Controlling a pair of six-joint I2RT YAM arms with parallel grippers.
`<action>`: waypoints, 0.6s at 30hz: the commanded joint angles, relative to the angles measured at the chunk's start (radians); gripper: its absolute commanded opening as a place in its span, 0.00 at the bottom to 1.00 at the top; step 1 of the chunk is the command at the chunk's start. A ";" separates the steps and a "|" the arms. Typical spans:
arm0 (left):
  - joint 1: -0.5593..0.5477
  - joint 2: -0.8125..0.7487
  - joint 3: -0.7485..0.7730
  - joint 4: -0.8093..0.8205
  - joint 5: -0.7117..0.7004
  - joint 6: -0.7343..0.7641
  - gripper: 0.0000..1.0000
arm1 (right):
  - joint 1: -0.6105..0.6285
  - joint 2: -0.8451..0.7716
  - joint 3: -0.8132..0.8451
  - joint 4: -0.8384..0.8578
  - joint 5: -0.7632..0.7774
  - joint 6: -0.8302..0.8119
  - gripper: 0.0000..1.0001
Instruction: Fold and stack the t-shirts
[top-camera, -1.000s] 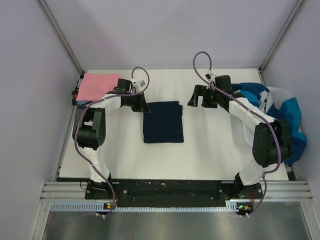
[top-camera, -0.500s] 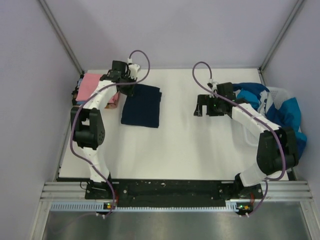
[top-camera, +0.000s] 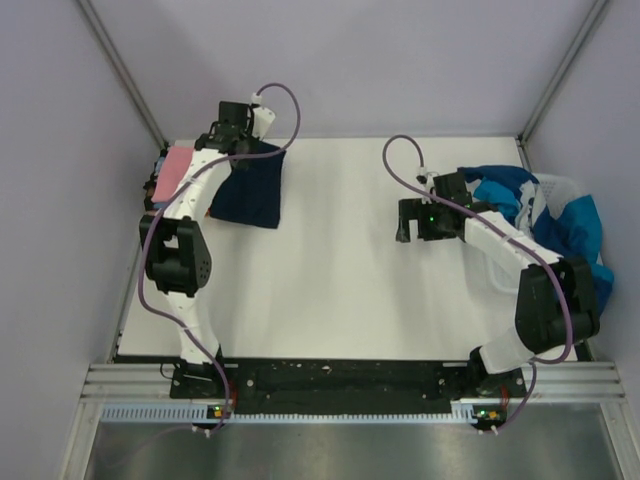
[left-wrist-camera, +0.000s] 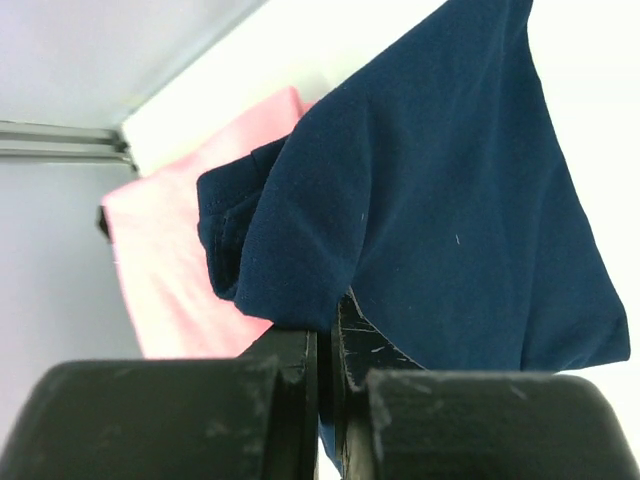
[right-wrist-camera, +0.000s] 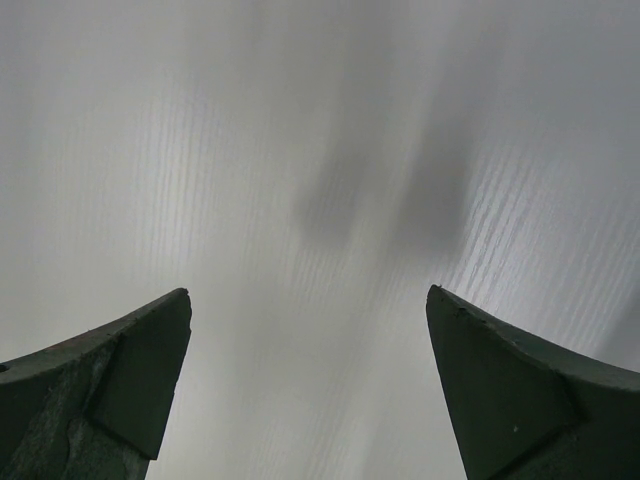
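My left gripper (top-camera: 236, 143) is shut on an edge of the folded dark navy t-shirt (top-camera: 250, 188), which hangs from it at the table's far left. In the left wrist view the navy t-shirt (left-wrist-camera: 440, 200) drapes over the shut gripper (left-wrist-camera: 325, 345), with the folded pink t-shirt (left-wrist-camera: 170, 260) just behind it. The pink t-shirt (top-camera: 180, 170) lies at the far left corner on a small stack. My right gripper (top-camera: 412, 218) is open and empty above bare table, and in the right wrist view the gripper (right-wrist-camera: 308, 330) shows only white surface.
A heap of teal, blue and white t-shirts (top-camera: 560, 225) lies in the white basket (top-camera: 560, 185) at the right edge, beside the right arm. Grey walls and metal frame posts enclose the white table (top-camera: 340, 290).
My left gripper has carried the navy t-shirt from the table's middle up and left to the pink stack. My right gripper has drawn back slightly toward the right and nearer.
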 joint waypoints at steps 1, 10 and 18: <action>0.002 0.019 0.108 0.062 -0.136 0.103 0.00 | 0.003 -0.040 0.002 0.012 0.022 -0.029 0.99; 0.004 0.088 0.259 0.087 -0.246 0.235 0.00 | 0.003 -0.036 -0.004 0.009 0.024 -0.039 0.99; 0.004 0.021 0.263 0.110 -0.230 0.286 0.00 | 0.004 -0.036 -0.004 0.007 0.042 -0.048 0.99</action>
